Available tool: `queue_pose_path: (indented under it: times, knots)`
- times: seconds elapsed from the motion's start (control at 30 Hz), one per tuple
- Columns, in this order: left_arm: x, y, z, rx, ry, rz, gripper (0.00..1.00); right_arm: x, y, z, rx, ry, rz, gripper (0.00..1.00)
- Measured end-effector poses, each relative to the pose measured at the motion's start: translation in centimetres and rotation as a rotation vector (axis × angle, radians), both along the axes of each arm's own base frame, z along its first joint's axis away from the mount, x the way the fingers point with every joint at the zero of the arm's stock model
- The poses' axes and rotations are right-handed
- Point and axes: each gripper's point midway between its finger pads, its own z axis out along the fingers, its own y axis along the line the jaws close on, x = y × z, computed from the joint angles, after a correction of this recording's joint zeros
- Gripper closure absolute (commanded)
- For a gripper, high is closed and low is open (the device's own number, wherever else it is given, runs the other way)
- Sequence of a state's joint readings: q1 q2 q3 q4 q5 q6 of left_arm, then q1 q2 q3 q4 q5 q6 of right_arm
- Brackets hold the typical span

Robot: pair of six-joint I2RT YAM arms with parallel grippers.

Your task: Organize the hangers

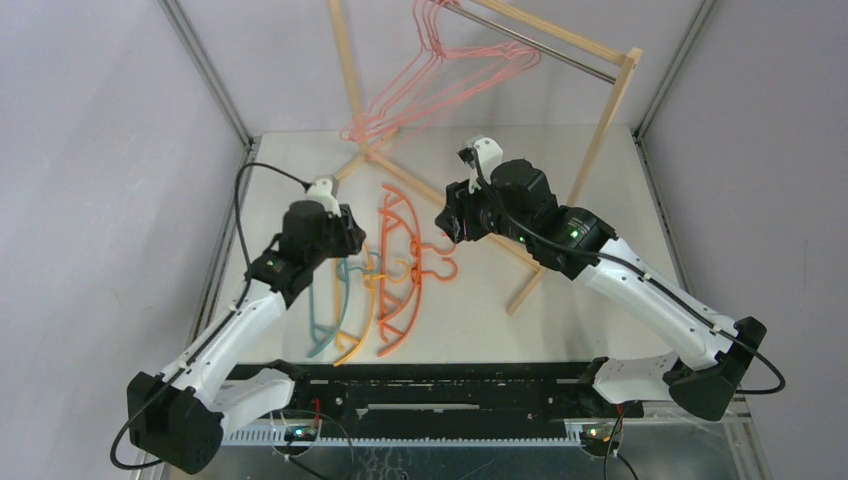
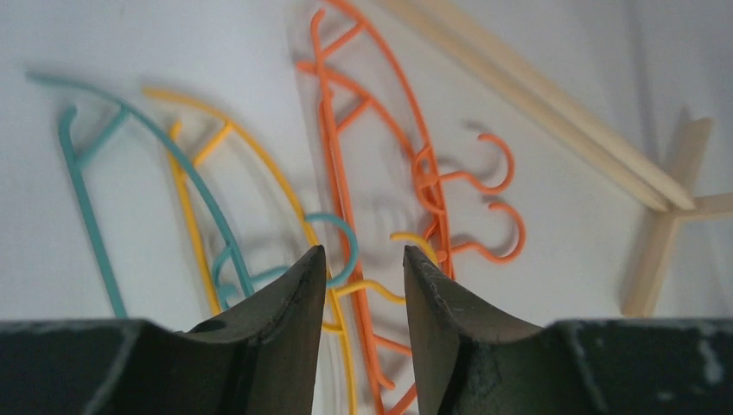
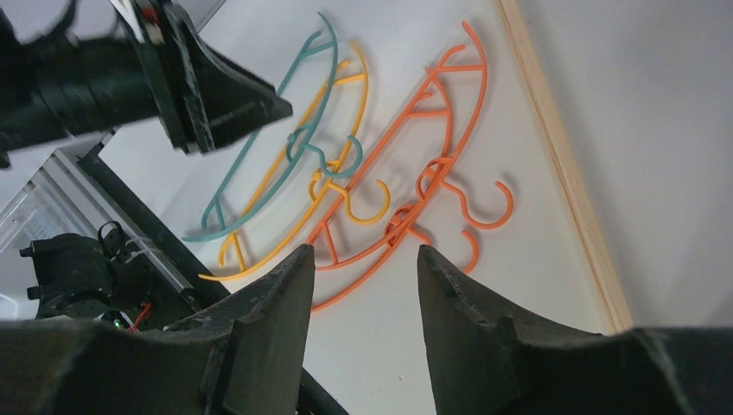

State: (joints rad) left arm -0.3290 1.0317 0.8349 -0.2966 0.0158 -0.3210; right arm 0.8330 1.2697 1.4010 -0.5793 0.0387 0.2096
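Observation:
Pink wire hangers (image 1: 440, 75) hang from the rack's metal rod (image 1: 545, 42). On the table lie a teal hanger (image 1: 322, 325), a yellow hanger (image 1: 358, 330) and two orange hangers (image 1: 400, 250), their hooks tangled together. My left gripper (image 1: 356, 240) hovers open over the teal and yellow hooks. In its wrist view the yellow hook (image 2: 415, 240) and teal hook (image 2: 341, 229) show past the fingertips of the left gripper (image 2: 363, 255), apart from them. My right gripper (image 1: 447, 226) is open above the orange hooks (image 3: 484, 207). Nothing sits between the fingers of the right gripper (image 3: 366, 251).
The pale wooden rack (image 1: 603, 125) stands at the back right. One of its foot bars (image 1: 528, 282) runs along the table just right of the orange hangers. Another foot bar (image 1: 350, 165) crosses behind the left gripper. Grey walls close in on both sides.

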Motion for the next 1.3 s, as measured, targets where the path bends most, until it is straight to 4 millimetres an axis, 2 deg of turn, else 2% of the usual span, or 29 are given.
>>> queue_pose_path:
  times: [0.1, 0.2, 0.37, 0.6, 0.8, 0.93, 1.2, 1.23, 1.3]
  knots:
    - [-1.4, -0.2, -2.8, 0.025, 0.058, 0.079, 0.56, -0.1, 0.0, -0.1, 0.0, 0.006, 0.004, 0.44]
    - [-2.6, 0.7, -5.8, 0.058, 0.119, 0.173, 0.58, -0.4, -0.2, -0.2, -0.006, 0.015, 0.008, 0.43]
    - [-4.6, 2.5, -9.0, 0.079, 0.177, 0.285, 0.58, -1.5, -1.4, 0.2, -0.004, 0.014, 0.005, 0.42]
    - [-6.2, 2.7, -11.1, 0.081, 0.221, 0.312, 0.6, -2.6, -2.7, 0.8, 0.006, 0.004, 0.0, 0.42]
    - [-7.8, 2.9, -13.6, 0.08, 0.275, 0.332, 0.6, -2.8, -2.9, -0.5, -0.01, 0.032, -0.006, 0.42]
    - [-8.7, 3.3, -15.1, 0.083, 0.307, 0.351, 0.59, -3.0, -3.9, -1.2, -0.022, 0.049, -0.023, 0.42]
    - [-9.0, 3.5, -17.5, 0.125, 0.359, 0.356, 0.6, -3.3, -6.3, -0.3, 0.004, 0.037, -0.07, 0.42]
    - [-9.1, 3.5, -17.9, 0.134, 0.368, 0.357, 0.6, -3.3, -6.4, -0.3, 0.004, 0.037, -0.073, 0.42]
    - [-8.9, 3.4, -18.2, 0.139, 0.37, 0.358, 0.74, -3.4, -6.7, -0.3, 0.007, 0.038, -0.081, 0.42]
